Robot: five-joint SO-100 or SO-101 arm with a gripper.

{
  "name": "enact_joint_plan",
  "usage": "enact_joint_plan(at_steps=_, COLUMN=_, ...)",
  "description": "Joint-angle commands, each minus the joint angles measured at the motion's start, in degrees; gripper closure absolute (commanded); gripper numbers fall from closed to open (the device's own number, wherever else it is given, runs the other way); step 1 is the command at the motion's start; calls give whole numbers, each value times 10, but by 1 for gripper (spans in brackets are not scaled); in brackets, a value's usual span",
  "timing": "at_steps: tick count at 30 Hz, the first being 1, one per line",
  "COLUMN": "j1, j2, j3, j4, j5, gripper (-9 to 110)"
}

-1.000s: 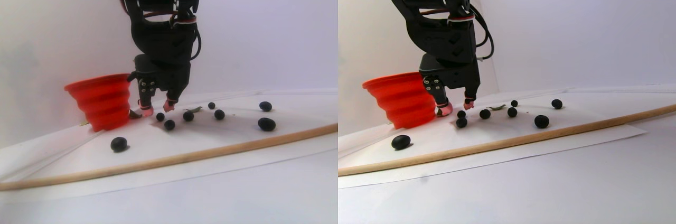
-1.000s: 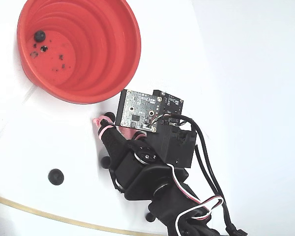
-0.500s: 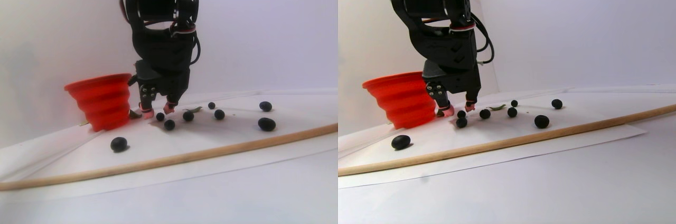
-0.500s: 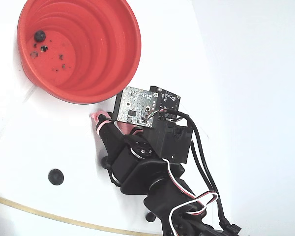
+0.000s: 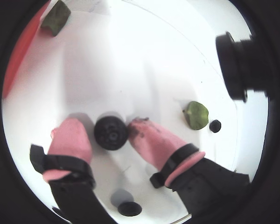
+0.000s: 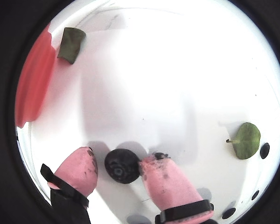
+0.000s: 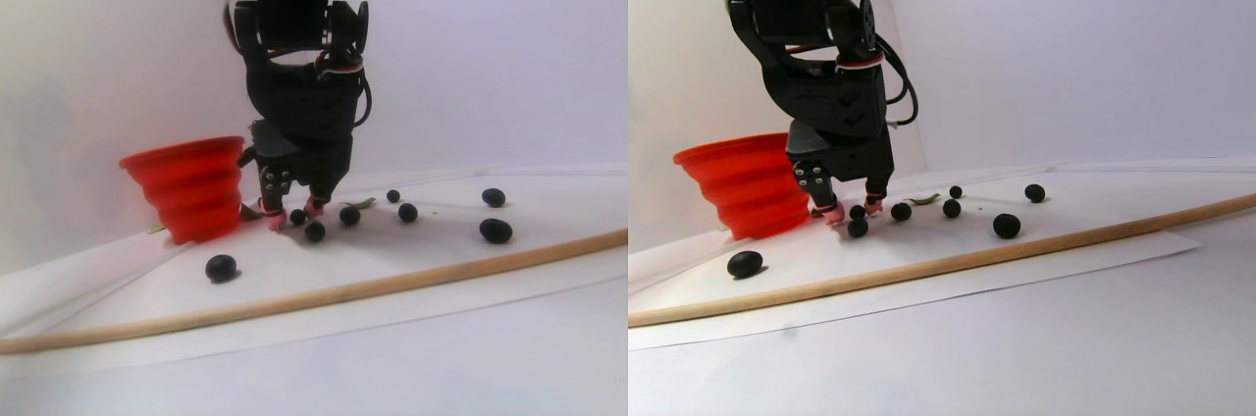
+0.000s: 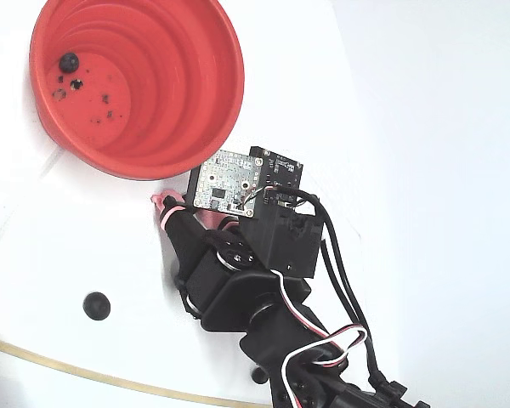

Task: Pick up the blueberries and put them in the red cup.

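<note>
- Nearest in a wrist view: black two-finger gripper w/ pink rubber-sleeved tips (image 5: pixel 113 132), down at the white paper sheet (image 5: pixel 144 60). Jaws apart, bracketing one small round dark blueberry (image 5: pixel 111 133). The berry sits between the pads; right pad looks to touch it, left pad just beside. Not clamped yet as far as I can tell.
- Same in another wrist view: berry (image 6: pixel 122 165) on the sheet between the pink fingertips (image 6: pixel 165 179).
- Around the claw: small green leaf (image 5: pixel 196 115) to the right w/ a tiny berry beside it; second leaf at top left, near the large round red-orange plastic cup (image 6: pixel 31 81) at the left edge.
- Stereo pair view: loose blueberries (image 7: pixel 407 212) scattered on the sheet right of the claw, one more alone in front of the cup; about seven outside incl. the bracketed one.
- Long thin wooden rod (image 7: pixel 392 282) lies across the sheet's front, well apart from the claw.
- Farthest, fixed view: cup (image 8: pixel 211 110) close beside the arm, rim near the fingertips; one berry (image 8: pixel 69 61) plus dark specks on its bottom.
- Progress, my read: early. One berry in, most left. Step in hand = close on this berry.
- Room: short lift-and-swing to the cup, but the cup wall is near the left finger, so rise clear of the rim first. Neighbour berry just in front could get nudged. Open sheet to the right, free.
</note>
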Motion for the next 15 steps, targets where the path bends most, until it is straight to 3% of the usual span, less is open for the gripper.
enact_joint_plan(at_steps=1, j1=-6, j2=9, j3=-38, j4=-19, j5=-4, gripper=84)
enact_joint_plan(at_steps=15, j1=-4, j2=-1, j3=-40, j4=-25, j5=-14, gripper=88)
